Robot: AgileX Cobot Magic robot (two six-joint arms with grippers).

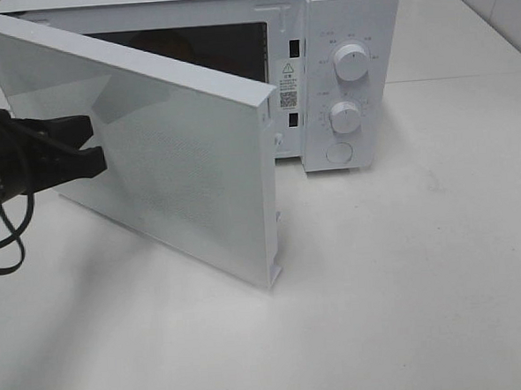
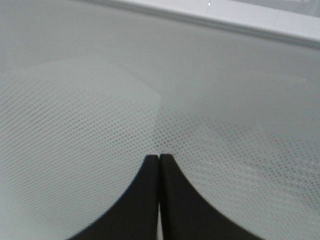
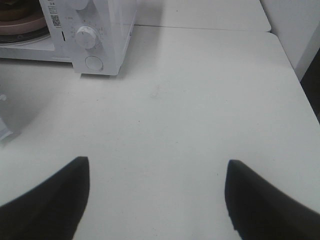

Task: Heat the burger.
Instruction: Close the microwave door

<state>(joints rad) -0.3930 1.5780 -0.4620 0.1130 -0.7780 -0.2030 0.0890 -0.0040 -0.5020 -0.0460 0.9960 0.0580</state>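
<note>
The white microwave [image 1: 348, 30] stands at the back with its door [image 1: 170, 156] swung partway open. Inside the cavity, the burger [image 3: 11, 11] shows only as a brown edge on the pink plate [image 3: 27, 24], cut off by the frame; from above it is a dim brown shape [image 1: 174, 48] behind the door. My left gripper [image 1: 92, 143] is shut and its tips rest against the door's dotted outer face [image 2: 225, 150], as the left wrist view of the gripper [image 2: 159, 157] confirms. My right gripper [image 3: 157, 162] hangs open over the bare table, right of the microwave, holding nothing.
Two dials [image 1: 351, 61] [image 1: 345, 116] and a round button [image 1: 338, 152] sit on the microwave's control panel. The white table [image 1: 424, 264] stretches to the front and right, and its edge [image 3: 295, 70] runs along the right side. A black cable [image 1: 11, 237] loops below my left arm.
</note>
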